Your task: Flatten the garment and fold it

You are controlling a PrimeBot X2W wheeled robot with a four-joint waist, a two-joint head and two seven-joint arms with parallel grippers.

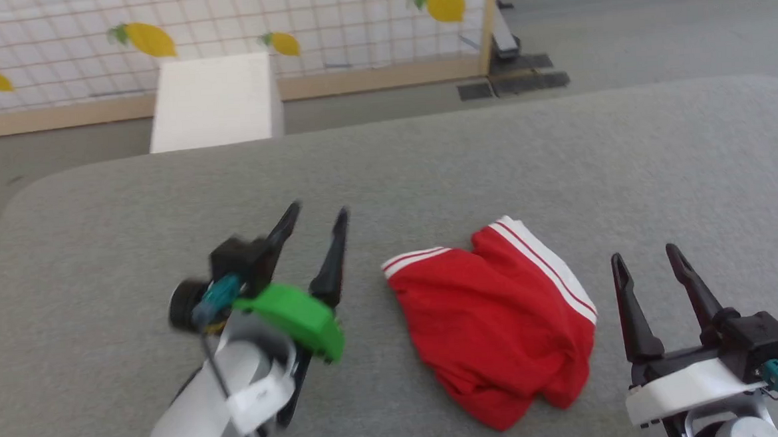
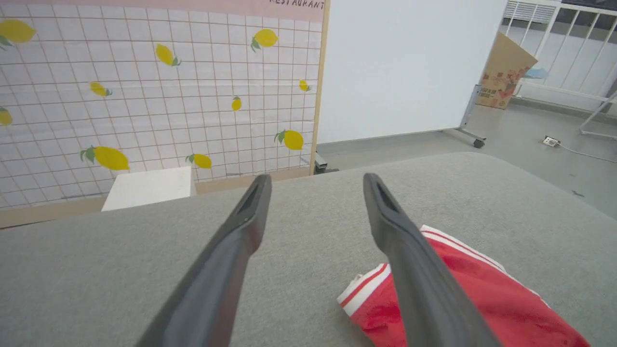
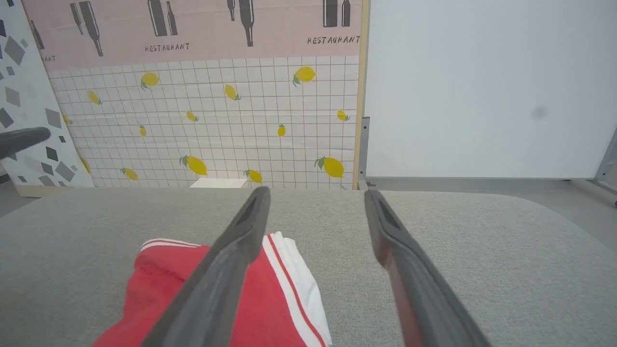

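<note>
The garment [image 1: 494,319] is a red T-shirt with white, red-striped sleeve trim, lying in a folded bundle on the grey table [image 1: 426,170]. My left gripper [image 1: 317,214] hovers to its left, open and empty, arm slightly blurred. My right gripper [image 1: 645,253] stands open just right of the garment, holding nothing. In the left wrist view the garment [image 2: 487,303] lies at the lower right, partly behind the right finger of my left gripper [image 2: 315,180]. The right wrist view has the garment [image 3: 284,294] at the lower left, under the left finger of my right gripper [image 3: 315,193].
A white box [image 1: 213,101] stands beyond the table's far edge. Behind it is a lemon-patterned tiled panel [image 1: 219,27] with a wooden frame. A white board on wheels [image 2: 409,67] and a cardboard box [image 2: 503,72] stand further off. Bare grey table surrounds the garment.
</note>
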